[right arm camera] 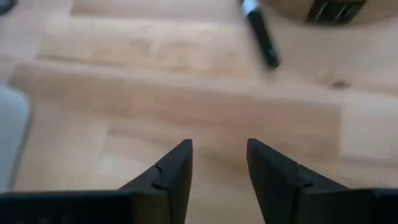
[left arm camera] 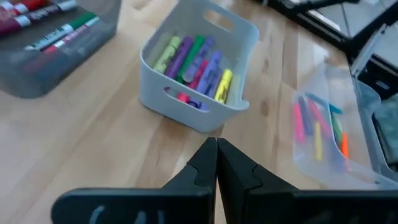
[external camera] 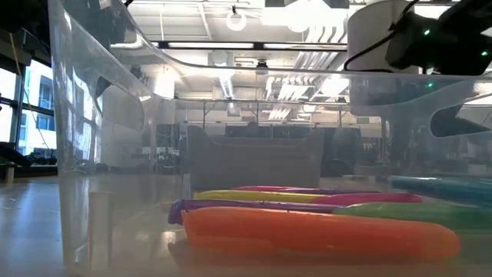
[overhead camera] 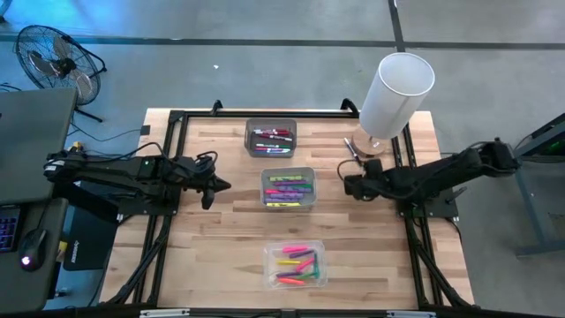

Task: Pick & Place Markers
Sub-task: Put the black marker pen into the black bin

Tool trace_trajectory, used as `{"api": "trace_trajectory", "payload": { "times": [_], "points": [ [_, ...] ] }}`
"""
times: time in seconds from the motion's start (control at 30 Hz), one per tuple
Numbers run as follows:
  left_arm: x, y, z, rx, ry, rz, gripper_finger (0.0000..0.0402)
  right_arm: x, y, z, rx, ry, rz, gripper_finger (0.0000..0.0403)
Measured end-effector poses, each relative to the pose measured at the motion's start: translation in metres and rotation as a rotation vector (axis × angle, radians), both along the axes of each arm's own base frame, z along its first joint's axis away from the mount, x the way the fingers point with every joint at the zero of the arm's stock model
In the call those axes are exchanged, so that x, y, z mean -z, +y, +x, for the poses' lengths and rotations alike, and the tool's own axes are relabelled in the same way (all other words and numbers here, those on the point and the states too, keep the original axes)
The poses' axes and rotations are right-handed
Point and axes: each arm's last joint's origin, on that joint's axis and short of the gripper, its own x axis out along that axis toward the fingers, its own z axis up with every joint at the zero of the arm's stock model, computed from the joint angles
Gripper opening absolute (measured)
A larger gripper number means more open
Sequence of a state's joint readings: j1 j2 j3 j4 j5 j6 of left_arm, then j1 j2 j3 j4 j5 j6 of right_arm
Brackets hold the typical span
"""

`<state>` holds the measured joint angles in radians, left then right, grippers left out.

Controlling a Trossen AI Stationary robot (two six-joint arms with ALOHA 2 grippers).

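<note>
Markers fill three bins down the table's middle: a dark grey bin [overhead camera: 271, 137] far, a light grey bin [overhead camera: 289, 187] in the middle and a clear bin [overhead camera: 296, 265] near. One dark marker [overhead camera: 349, 147] lies flat on the wood by a round wooden base [overhead camera: 366, 146]. My right gripper [overhead camera: 347, 185] hovers open right of the light grey bin, with the loose marker [right arm camera: 261, 34] beyond its fingers [right arm camera: 219, 146]. My left gripper [overhead camera: 225, 185] waits shut left of the light grey bin [left arm camera: 199, 62], holding nothing [left arm camera: 216, 144].
A tall white cylinder [overhead camera: 397, 93] stands on the wooden base at the far right. The low view looks through the clear bin's wall [external camera: 84, 154] at orange, purple, yellow and green markers [external camera: 307, 231]. Bare wood lies left and right of the bins.
</note>
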<state>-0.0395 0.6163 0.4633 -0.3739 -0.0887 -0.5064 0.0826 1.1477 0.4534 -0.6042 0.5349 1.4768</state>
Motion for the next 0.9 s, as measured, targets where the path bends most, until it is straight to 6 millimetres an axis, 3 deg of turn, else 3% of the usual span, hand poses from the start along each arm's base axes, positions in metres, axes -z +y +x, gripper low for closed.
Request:
{"api": "trace_trajectory", "payload": {
  "times": [0.3, 0.57, 0.7, 0.9],
  "points": [
    [-0.004, 0.004, 0.001, -0.134, -0.041, 0.07, 0.0005, 0.007, -0.044, -0.006, 0.046, 0.173, -0.06, 0.0153],
    [-0.004, 0.007, 0.001, -0.224, -0.046, 0.094, 0.0005, 0.018, -0.076, 0.006, -0.029, 0.197, -0.066, 0.0153],
    [-0.004, 0.007, 0.001, -0.229, -0.045, 0.096, 0.0005, 0.031, -0.088, 0.005, -0.019, 0.255, -0.021, 0.0153],
    [-0.004, 0.008, 0.0, -0.247, -0.045, 0.105, 0.0005, 0.04, -0.1, 0.017, -0.063, 0.238, -0.097, 0.0153]
  ]
}}
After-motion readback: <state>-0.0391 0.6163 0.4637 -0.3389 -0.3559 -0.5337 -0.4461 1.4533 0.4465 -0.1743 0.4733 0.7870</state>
